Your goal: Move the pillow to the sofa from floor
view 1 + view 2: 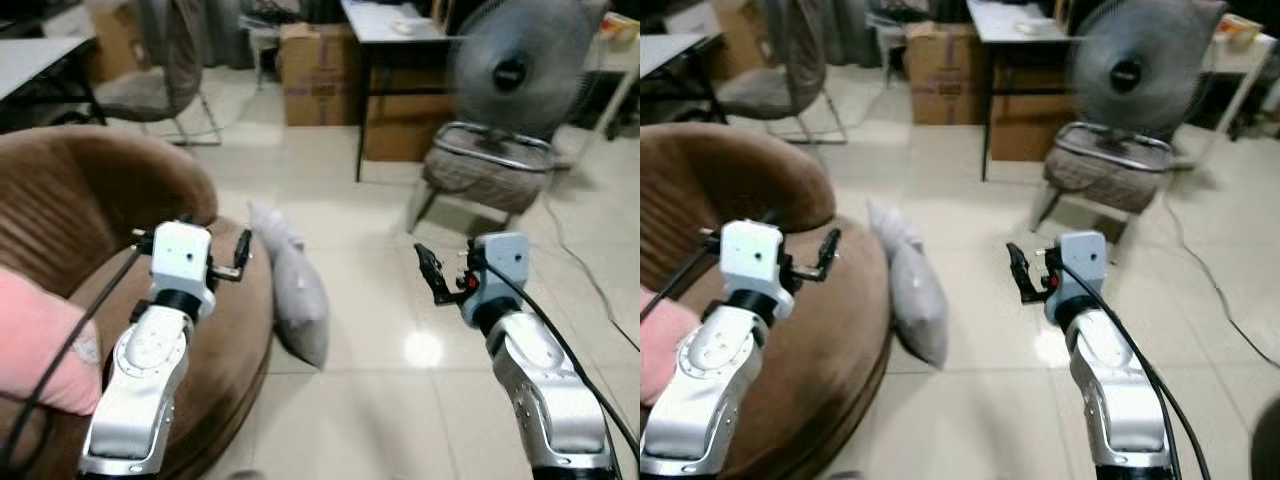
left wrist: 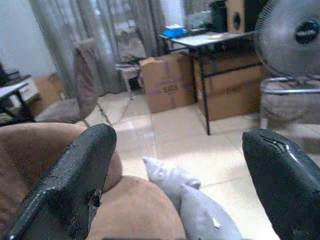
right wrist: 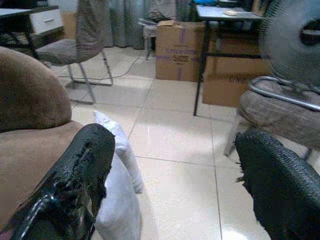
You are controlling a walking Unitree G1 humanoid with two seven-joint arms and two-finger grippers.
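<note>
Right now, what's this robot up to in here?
It faces a soft grey fabric pillow that stands on the tiled floor, leaning against the round brown velvet sofa. Nothing is held yet. The left hand hovers open above the sofa's seat edge, close to the pillow, and the right hand hangs open over bare floor on the pillow's other side. The pillow is not yet on the sofa.

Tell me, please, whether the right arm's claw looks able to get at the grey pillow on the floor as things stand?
Probably yes. The right claw is open, and bare floor tile lies between it and the grey pillow, which leans against the brown sofa.
</note>
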